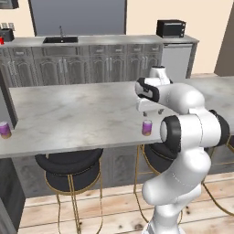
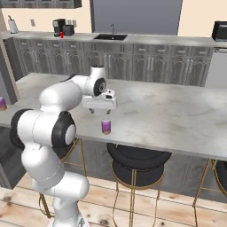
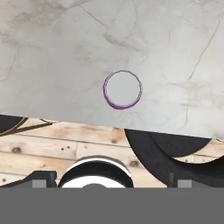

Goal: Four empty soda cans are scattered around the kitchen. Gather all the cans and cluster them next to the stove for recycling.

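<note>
1. Nearest the base, black cushioned bar stools (image 1: 68,164) on thin gold legs stand on the light plank floor (image 1: 114,208), tucked under the overhang of the island counter.
2. The gripper (image 2: 100,109) hangs above the island's near edge with its jaws spread wide and nothing between them. It points straight down, which suits a grasp from above on an upright cylinder.
3. Below it, but a little further out from the base, stands a purple soda can (image 2: 106,126), upright, close to the counter's front edge; in the hand view its silvery round top (image 3: 123,89) sits near the middle, but the fingers are at the bottom edge, so the hand is not yet lined up over it. There is a clear gap between can and fingers.
4. My judgement: the step in hand is the descent onto this can, and the fingers will need to straddle it before closing.
5. A second purple can (image 1: 5,130) stands well apart, at the far left end of the same island.
6. The island counter (image 1: 68,114) is pale veined marble, flat and otherwise bare.
7. Beyond it runs the back counter over grey wood-grain cabinets (image 1: 68,64), with a dark sink (image 1: 60,40), a black microwave (image 1: 171,28) to the right and a small red item, perhaps another can, (image 2: 61,35) by the dark coffee maker (image 2: 58,26); beige walls behind.
</note>
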### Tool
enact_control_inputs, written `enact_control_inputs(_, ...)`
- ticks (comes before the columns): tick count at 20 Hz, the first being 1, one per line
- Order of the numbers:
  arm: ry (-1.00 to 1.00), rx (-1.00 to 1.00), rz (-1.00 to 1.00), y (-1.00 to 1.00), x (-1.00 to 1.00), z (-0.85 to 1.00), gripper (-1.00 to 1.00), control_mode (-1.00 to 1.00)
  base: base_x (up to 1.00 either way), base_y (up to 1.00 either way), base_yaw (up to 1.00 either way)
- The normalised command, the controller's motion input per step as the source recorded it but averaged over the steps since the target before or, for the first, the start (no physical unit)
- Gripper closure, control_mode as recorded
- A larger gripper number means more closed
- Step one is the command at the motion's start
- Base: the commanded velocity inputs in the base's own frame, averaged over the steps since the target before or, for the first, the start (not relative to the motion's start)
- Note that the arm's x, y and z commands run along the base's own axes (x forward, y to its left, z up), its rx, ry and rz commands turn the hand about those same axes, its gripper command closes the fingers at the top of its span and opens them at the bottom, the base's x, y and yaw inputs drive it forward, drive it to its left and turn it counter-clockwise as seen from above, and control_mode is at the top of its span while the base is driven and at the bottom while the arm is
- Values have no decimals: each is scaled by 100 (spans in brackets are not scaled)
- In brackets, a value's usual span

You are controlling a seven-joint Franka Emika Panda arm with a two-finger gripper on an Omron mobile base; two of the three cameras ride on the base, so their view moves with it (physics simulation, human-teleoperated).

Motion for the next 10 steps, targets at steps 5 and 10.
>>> enact_control_inputs(5,0,0,-2,0,24,-22,-100,-100,0,0,0)
enact_control_inputs(10,0,0,-2,0,25,-17,-100,-100,0,0,0)
